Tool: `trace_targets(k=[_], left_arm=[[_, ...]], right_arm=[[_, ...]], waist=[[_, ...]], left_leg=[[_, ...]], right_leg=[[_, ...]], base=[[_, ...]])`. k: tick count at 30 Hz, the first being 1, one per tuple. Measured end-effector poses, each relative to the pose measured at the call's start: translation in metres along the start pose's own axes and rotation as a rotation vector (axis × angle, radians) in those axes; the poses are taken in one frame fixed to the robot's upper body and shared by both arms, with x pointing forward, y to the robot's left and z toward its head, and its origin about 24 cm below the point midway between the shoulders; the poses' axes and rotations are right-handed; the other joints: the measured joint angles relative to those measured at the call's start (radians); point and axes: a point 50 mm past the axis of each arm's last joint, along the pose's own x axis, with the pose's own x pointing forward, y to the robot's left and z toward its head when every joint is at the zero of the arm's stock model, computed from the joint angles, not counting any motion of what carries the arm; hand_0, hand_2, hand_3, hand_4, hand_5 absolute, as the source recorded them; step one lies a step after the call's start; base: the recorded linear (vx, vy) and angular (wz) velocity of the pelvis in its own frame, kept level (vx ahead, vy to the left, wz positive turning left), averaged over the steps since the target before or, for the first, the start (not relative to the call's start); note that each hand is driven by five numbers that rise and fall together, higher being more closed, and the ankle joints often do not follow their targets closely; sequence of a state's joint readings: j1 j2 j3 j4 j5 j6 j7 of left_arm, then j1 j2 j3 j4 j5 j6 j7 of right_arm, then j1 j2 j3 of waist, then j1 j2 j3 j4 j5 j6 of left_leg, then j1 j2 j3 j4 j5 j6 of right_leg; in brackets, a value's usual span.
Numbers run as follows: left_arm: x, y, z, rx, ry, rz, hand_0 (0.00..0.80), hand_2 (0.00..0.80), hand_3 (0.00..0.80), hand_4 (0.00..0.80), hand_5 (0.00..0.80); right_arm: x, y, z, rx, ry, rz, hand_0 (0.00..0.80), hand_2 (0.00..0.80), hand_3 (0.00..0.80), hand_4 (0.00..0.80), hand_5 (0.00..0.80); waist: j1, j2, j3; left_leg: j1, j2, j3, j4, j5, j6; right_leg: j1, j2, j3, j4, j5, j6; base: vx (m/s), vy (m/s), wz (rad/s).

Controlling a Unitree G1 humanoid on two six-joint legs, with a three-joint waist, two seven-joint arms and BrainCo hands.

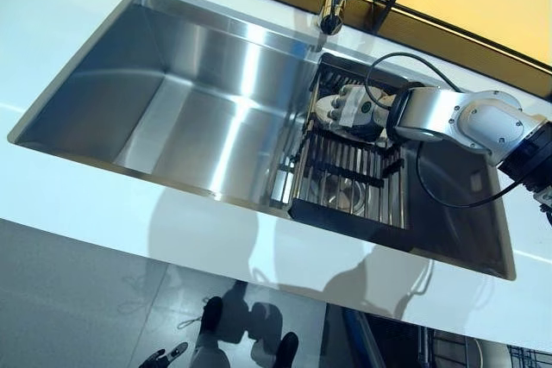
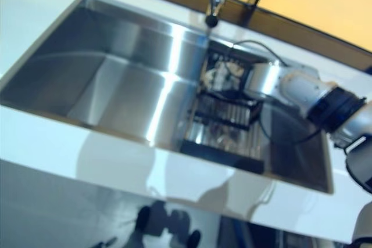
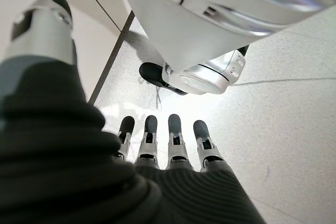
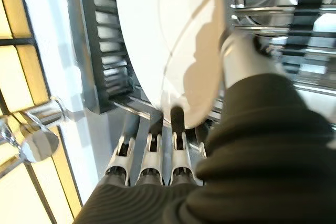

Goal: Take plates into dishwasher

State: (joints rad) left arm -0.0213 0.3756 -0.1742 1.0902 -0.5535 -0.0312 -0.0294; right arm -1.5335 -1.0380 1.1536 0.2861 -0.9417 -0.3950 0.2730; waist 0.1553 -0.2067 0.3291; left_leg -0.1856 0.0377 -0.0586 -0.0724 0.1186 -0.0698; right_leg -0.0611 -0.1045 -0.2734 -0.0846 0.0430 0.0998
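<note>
Right hand (image 4: 173, 145) in sink rack (image 1: 345, 204), fingers under plate (image 4: 173, 40) rim, thumb on face, pinching for lift. Left hand (image 3: 168, 145) hangs idle, fingers straight.

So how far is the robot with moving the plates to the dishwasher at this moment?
A plate is already in the dishwasher. The right hand is down at the drying rack in the sink, its fingers and thumb closing around the rim of a white plate that stands in the rack. The left hand hangs open over the floor, idle. Lifting the plate out and carrying it to the dishwasher remains.
</note>
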Motion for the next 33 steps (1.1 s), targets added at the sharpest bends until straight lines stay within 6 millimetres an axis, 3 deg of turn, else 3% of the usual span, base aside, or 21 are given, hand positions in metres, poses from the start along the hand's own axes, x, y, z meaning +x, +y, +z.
trace_targets(k=[20, 25, 33], left_arm=[[0.0, -0.002, 0.003, -0.01, -0.009, -0.005, 0.0, 0.0, 0.0, 0.0, 0.0], [0.0, -0.002, 0.002, -0.009, -0.007, -0.004, 0.0, 0.0, 0.0, 0.0, 0.0], [0.0, -0.001, 0.002, -0.003, -0.01, 0.001, 0.0, 0.0, 0.0, 0.0, 0.0]], right_arm=[[-0.002, 0.011, -0.014, 0.092, 0.083, 0.007, 0.8, 0.8, 0.8, 0.8, 0.8], [-0.009, 0.02, -0.027, 0.239, 0.149, 0.0, 0.8, 0.8, 0.8, 0.8, 0.8], [-0.023, 0.037, -0.052, 0.621, 0.297, -0.074, 0.8, 0.8, 0.8, 0.8, 0.8]], waist=[[0.0, 0.001, 0.003], [0.0, 0.0, 0.002], [-0.004, -0.005, -0.013]], left_leg=[[0.022, 0.001, 0.004, -0.004, 0.009, 0.0], [0.034, 0.001, 0.006, -0.005, 0.009, 0.0], [0.065, 0.005, 0.027, -0.011, 0.009, 0.001]], right_leg=[[0.016, 0.0, 0.0, 0.0, 0.008, -0.01], [0.028, -0.001, 0.001, 0.0, 0.009, -0.011], [0.047, -0.001, 0.004, 0.0, 0.011, -0.014]], base=[[0.002, 0.001, 0.0], [0.0, 0.0, 0.0], [0.02, -0.002, -0.06]])
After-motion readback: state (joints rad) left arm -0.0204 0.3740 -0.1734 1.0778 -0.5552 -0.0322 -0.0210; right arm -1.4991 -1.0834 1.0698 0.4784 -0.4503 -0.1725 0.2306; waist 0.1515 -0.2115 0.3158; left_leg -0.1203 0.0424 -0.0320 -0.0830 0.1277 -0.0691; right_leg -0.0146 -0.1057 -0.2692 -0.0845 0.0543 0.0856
